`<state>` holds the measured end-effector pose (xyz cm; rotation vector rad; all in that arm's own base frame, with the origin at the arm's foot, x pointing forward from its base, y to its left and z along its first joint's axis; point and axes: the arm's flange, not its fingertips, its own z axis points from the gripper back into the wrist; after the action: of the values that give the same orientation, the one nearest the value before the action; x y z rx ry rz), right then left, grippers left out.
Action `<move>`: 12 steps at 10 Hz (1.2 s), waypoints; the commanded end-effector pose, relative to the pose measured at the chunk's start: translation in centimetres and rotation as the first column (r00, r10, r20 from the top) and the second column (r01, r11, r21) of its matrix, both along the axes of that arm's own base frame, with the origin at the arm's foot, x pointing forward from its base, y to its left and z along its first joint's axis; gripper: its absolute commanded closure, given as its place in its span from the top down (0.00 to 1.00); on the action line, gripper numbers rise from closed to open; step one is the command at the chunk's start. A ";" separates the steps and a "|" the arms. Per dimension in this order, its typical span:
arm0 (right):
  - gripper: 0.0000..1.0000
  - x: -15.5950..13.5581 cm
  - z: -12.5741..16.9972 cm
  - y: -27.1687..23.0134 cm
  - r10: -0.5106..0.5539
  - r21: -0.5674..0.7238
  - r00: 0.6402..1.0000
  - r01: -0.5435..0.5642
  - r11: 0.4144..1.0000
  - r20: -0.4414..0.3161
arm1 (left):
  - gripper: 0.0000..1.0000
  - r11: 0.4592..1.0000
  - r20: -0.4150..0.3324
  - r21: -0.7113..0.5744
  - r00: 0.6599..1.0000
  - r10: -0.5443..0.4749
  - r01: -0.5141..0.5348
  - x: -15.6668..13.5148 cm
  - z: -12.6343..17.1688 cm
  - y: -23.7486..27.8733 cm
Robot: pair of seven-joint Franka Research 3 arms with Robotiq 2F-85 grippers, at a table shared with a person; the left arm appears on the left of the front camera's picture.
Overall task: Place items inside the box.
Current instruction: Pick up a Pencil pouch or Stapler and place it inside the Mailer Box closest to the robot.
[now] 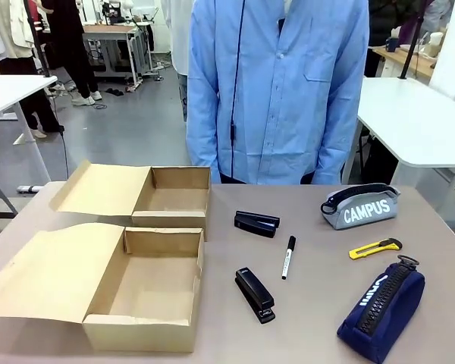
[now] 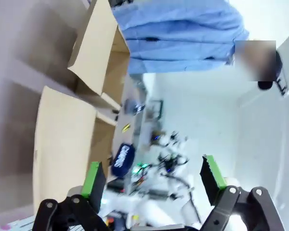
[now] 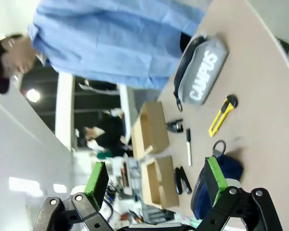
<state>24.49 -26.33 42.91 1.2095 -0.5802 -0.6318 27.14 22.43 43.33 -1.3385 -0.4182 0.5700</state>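
Observation:
The box (image 1: 140, 292), the larger brown carton, lies open at the front left of the table, its flap lid folded out to the left. It is empty. To its right lie two black staplers (image 1: 255, 294) (image 1: 256, 223), a black marker (image 1: 289, 256) and a navy zip pouch (image 1: 381, 309). My left gripper (image 2: 153, 178) is open in the air, with the box's flap (image 2: 62, 144) and the navy pouch (image 2: 123, 159) far ahead. My right gripper (image 3: 156, 180) is open too, and nothing sits between its fingers. Beyond it I see the navy pouch (image 3: 207, 183), the marker (image 3: 188, 147) and the box (image 3: 161, 185).
A smaller open brown box (image 1: 171, 193) stands behind the larger one. A grey CAMPUS pouch (image 1: 360, 206) and a yellow utility knife (image 1: 374, 248) lie at the right. A person in a blue shirt (image 1: 277, 91) stands at the far edge.

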 end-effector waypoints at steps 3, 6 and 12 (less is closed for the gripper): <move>1.00 0.0 0.0 0.0 0.000 0.000 1.000 0.000 1.000 0.000 | 1.00 1.000 0.000 0.000 1.000 0.000 0.000 0.0 0.0 0.0; 1.00 0.0 0.0 0.0 0.000 0.000 1.000 0.000 1.000 0.000 | 1.00 1.000 0.000 0.000 1.000 0.000 0.000 0.0 0.0 0.0; 1.00 2.5 1.8 10.6 0.351 -0.341 0.936 -0.340 0.877 -0.031 | 1.00 1.000 0.000 0.000 1.000 0.000 0.000 0.0 0.0 0.0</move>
<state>27.65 -20.34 44.54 1.0626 -0.4721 -0.3645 27.54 22.32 43.37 -1.3357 -0.4087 0.5978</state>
